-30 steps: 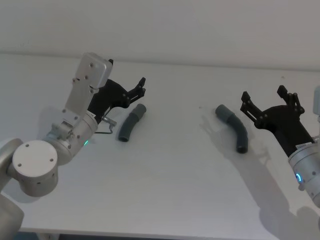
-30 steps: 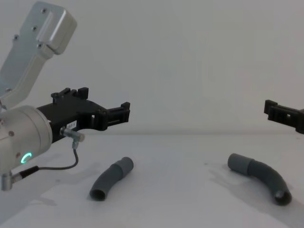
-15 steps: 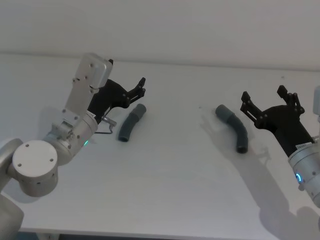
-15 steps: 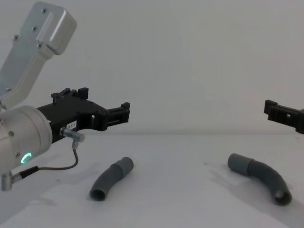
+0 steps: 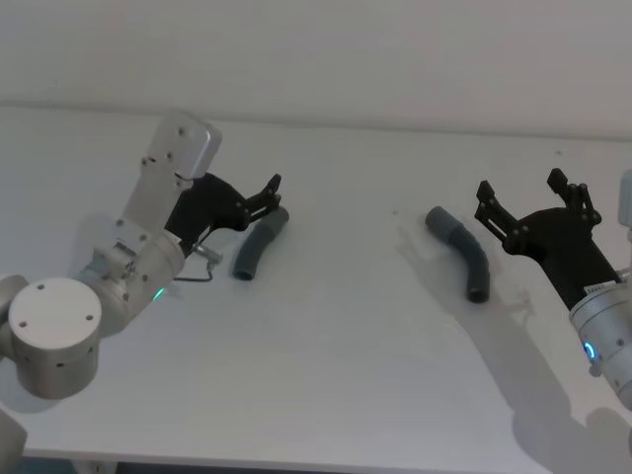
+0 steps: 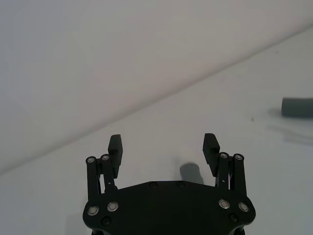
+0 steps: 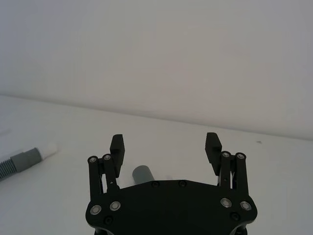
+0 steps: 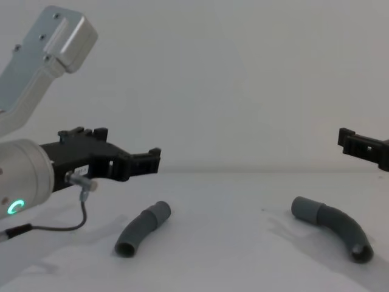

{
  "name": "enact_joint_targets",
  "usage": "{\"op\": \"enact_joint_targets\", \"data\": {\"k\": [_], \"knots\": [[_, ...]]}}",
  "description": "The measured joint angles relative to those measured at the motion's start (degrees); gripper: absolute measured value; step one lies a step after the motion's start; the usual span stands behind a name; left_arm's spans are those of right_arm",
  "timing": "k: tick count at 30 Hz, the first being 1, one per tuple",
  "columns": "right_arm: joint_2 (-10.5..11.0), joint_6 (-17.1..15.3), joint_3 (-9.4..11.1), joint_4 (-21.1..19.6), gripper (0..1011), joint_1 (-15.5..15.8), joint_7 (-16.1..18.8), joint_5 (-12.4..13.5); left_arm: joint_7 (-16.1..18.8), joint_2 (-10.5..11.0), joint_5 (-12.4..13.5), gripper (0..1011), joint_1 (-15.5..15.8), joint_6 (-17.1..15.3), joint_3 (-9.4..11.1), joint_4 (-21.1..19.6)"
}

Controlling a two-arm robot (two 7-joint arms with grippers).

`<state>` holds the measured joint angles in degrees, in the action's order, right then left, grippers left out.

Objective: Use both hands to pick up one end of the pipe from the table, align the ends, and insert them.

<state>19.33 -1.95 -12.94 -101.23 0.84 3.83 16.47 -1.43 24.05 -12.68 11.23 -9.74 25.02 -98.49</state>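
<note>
Two hoses: left hose [image 5: 257,245], right hose [image 5: 468,251], apart on table [image 5: 346,355].

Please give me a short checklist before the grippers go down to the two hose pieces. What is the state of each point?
1. Left gripper open: ok.
2. Right gripper open: ok.
3. Left hose piece and right hose piece lying free on the table: ok.
4. Left gripper around its piece: not ok, it hovers above the cuff.
5. Right gripper around its piece: not ok, it hangs raised beside it.
</note>
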Motion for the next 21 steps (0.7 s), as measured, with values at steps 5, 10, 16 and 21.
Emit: {"op": "enact_joint_targets", "data": {"k": [5, 10, 16, 21], "knots": [[0.0, 0.0, 0.0, 0.0, 1004, 0.0, 0.0, 0.0, -0.4, 1.3, -0.9, 1002, -1.3, -5.2, -0.7, -3.0], [0.0, 0.0, 0.0, 0.0, 1004, 0.0, 0.0, 0.0, -1.1, 2.4, -1.8, 1001, -2.0, -10.1, -1.3, -5.2], [0.0, 0.0, 0.0, 0.0, 1004, 0.0, 0.0, 0.0, -2.1, 3.3, -2.7, 1001, -2.2, -14.4, -1.9, -6.9], [0.0, 0.0, 0.0, 0.0, 1004, 0.0, 0.0, 0.0, -3.1, 3.6, -3.6, 1001, -1.8, -17.8, -2.2, -7.5]]}}
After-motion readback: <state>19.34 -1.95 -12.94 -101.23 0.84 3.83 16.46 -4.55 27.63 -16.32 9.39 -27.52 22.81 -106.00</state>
